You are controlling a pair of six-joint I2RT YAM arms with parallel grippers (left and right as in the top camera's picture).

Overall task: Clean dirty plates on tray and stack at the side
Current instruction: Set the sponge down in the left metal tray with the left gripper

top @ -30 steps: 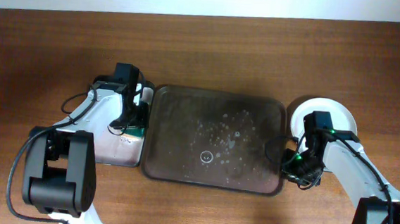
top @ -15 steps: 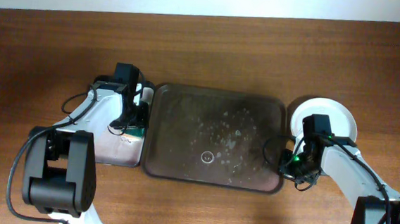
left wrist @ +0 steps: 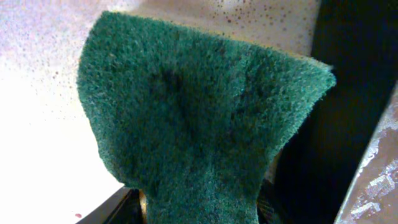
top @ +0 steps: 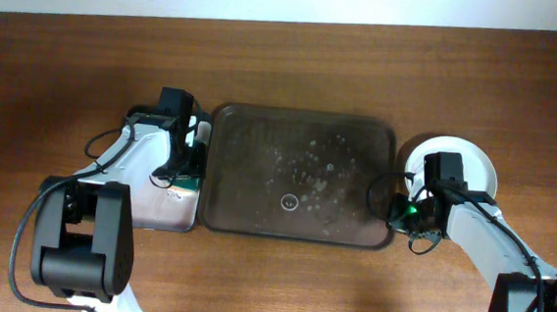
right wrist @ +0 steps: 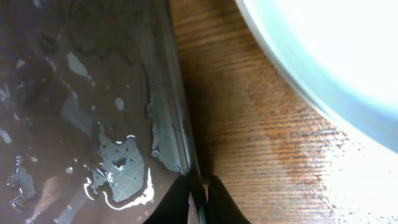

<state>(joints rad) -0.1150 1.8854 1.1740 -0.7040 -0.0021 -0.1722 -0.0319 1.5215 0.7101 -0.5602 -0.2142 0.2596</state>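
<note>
Overhead, the bench (top: 285, 68) carried the big brown tray (top: 248, 174). Since a second before, it had swung square and slid slightly toward the far edge, its wet floor bare. The plates (top: 480, 162) sat just beside its right end; their number could not be told. The right gripper (right wrist: 198, 199) was pinched on the tray's right rim near the front corner. The left gripper (top: 189, 167), unmoved over a smaller tray (top: 171, 212), clamped a green sponge (left wrist: 199, 118).

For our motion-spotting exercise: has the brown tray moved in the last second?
Yes. The tray has slid toward the far edge of the table, upward in the overhead view, judged against the white plate beside it, which stayed put.
</note>
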